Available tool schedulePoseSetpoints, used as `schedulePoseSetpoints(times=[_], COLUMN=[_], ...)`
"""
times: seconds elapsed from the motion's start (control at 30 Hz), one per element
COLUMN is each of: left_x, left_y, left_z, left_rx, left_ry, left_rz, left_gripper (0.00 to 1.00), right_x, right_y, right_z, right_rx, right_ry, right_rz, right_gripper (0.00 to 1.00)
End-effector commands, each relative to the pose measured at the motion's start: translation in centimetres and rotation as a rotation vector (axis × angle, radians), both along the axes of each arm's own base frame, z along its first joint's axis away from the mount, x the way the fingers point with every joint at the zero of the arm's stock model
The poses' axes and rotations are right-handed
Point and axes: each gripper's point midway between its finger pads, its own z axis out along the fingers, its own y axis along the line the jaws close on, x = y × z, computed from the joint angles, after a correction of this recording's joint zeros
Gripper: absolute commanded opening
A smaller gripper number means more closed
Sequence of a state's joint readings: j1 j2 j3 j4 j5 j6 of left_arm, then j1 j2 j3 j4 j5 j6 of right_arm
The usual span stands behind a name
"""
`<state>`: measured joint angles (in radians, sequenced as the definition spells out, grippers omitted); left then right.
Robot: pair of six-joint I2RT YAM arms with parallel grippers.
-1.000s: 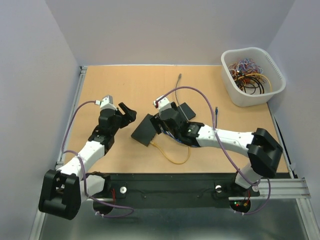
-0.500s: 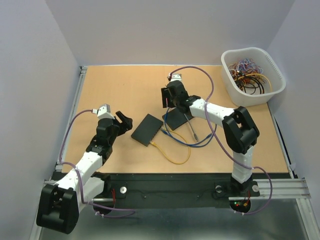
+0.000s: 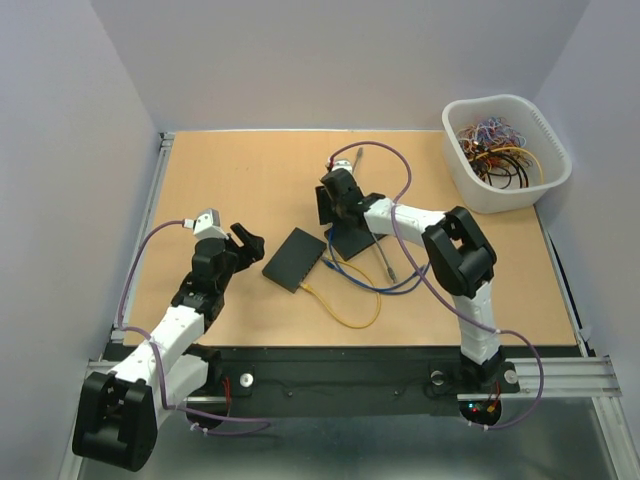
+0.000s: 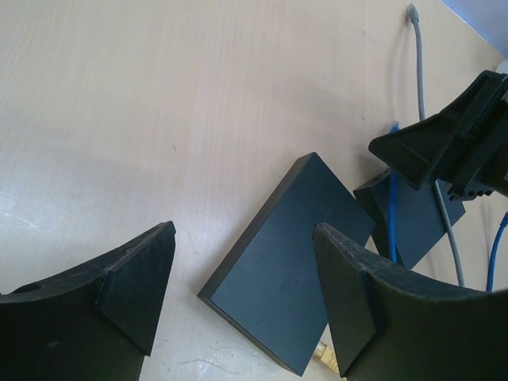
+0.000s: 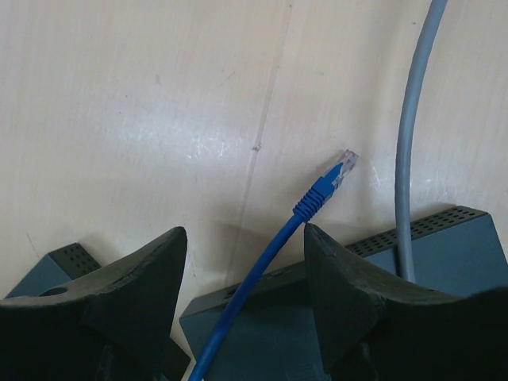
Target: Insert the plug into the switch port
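The blue plug (image 5: 333,176) is not in any port yet. It lies loose with its tip over the bare counter (image 5: 119,95), just past the edge of the vented switch (image 5: 444,254), and its blue cable (image 5: 254,278) trails back across the top of that box. The right pincer (image 5: 242,305) hangs right over it with the jaws well apart. The cable runs up the gap between the fingers (image 5: 111,309), but neither one appears to touch it, so there is no grip on anything. A grey cable (image 5: 413,135) crosses the same switch just beside the blue one. Out to the side, a second, flat black switch (image 4: 286,266) sits on the counter, and the left pincer (image 4: 242,298) hovers near it, wide open and empty. A yellow cable (image 3: 345,318) loops nearer the arm bases, and a white bin (image 3: 470,185) of spare cables stands well apart at the far corner. Port openings show along one edge of the flat black switch, but which switch face takes the plug cannot be told. By the look of it, the whole job is ahead: grasp the plug, line it up, push it home.
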<state>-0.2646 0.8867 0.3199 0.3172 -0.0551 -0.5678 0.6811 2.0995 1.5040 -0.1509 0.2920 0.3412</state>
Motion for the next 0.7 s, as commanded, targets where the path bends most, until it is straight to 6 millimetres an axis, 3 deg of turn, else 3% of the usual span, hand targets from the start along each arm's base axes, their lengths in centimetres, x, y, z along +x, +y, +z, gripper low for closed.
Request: schedulePoseSetpoints(times=[0.0, 0.23, 0.43, 0.67], left_x=[0.2, 0.0, 0.0, 0.0], left_y=[0.1, 0.3, 0.2, 0.2], left_z=[1.2, 1.4, 1.4, 1.5], left_rx=[0.006, 0.001, 0.002, 0.001], left_ry=[-0.064, -0.080, -0.080, -0.083], left_rz=[-0.002, 0.003, 0.001, -0.002], left_gripper=[0.80, 0.80, 0.80, 0.80], right_x=[1.5, 1.3, 0.9, -0.1], right_y=[0.5, 0.8, 0.4, 0.2], right_z=[1.5, -0.8, -1.6, 0.4], right_rx=[0.031, 0.023, 0.026, 0.061], right_ry=[-0.033, 0.022, 0.043, 0.041], right_rz=[-0.051, -0.058, -0.084, -0.083], right_gripper=[0.66, 0.60, 0.57, 0.55])
